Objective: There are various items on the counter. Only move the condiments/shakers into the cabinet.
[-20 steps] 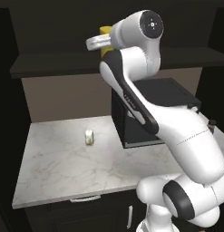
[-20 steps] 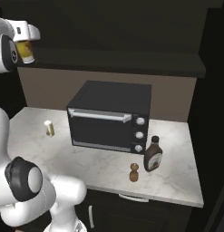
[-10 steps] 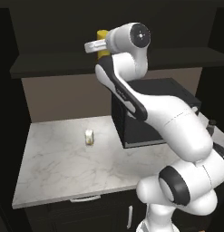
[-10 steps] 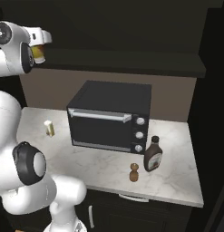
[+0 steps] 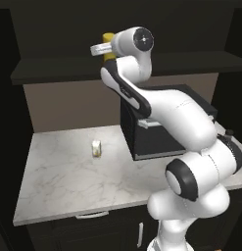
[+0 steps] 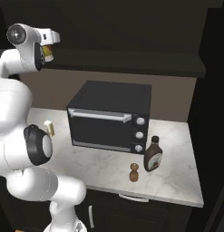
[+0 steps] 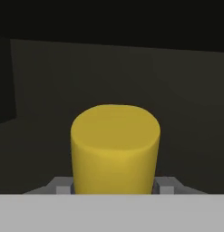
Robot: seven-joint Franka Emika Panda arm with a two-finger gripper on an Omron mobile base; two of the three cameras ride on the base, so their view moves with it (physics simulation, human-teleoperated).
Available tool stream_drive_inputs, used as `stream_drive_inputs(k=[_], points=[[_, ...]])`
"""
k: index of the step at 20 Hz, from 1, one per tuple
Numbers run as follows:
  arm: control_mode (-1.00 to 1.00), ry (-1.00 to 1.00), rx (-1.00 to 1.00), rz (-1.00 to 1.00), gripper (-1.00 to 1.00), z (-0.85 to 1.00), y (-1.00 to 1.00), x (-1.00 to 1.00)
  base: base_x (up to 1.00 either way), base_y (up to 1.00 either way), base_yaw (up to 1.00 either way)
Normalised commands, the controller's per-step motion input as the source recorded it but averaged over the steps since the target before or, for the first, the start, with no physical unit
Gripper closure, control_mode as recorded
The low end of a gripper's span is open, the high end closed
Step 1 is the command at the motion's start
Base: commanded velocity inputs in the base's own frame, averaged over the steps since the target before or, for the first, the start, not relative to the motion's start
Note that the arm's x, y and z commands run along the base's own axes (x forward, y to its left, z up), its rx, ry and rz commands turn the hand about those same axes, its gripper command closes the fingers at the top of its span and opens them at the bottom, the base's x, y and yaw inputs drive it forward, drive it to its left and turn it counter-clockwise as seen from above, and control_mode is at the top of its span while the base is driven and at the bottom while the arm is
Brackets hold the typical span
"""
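Left base view
Arm: raised high, its hand held up at the level of the cabinet (image 5: 54,73) shelf.
Gripper (image 5: 107,48): mostly hidden behind the wrist; a yellow bottle (image 5: 108,39) is seen just beyond it, at the shelf's height.
Packet (image 5: 96,148): set on the counter (image 5: 59,181), far below the hand and slightly left of it.
Toaster oven (image 5: 157,137): placed on the counter below the hand and to its right, partly covered by the arm.

Right base view
Gripper (image 6: 49,47): seen at the front edge of the cabinet (image 6: 131,63) shelf, with the yellow bottle (image 6: 48,53) right at it.
Packet (image 6: 49,128): seen well below the hand on the counter (image 6: 177,181).
Dark bottle (image 6: 153,154): stood far below and well to the right of the hand, just beside the toaster oven (image 6: 109,118).
Pepper shaker (image 6: 134,172): stood near the dark bottle, towards the counter's front edge.

Hand view
Yellow bottle (image 7: 114,149): seen directly ahead of the hand, between the fingers (image 7: 164,186), with the dark cabinet (image 7: 109,68) interior behind it.
Grip: the bottle is pinched between the two fingers, one at each side of it.
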Motion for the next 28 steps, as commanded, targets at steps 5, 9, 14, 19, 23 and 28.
stream_drive_inputs(k=[5,9,14,19,23,28], points=[[-1.0,0.04,0.0,-0.04,1.0,-0.25,0.0,0.41,0.0,0.0,0.0],[-1.0,0.04,0.0,-0.04,1.0,-0.24,0.0,0.41,0.0,0.0,0.0],[-1.0,0.02,0.0,-0.03,1.0,-0.18,0.0,0.41,0.0,0.0,0.0],[-1.0,0.01,0.0,-0.01,1.0,-0.25,-0.02,0.29,0.0,0.0,0.0],[-1.0,0.04,0.0,0.0,-1.0,-0.41,-0.01,0.21,0.0,0.0,0.0],[-1.0,0.03,0.0,0.0,-1.0,-0.22,-0.02,0.31,0.0,0.0,0.0]])
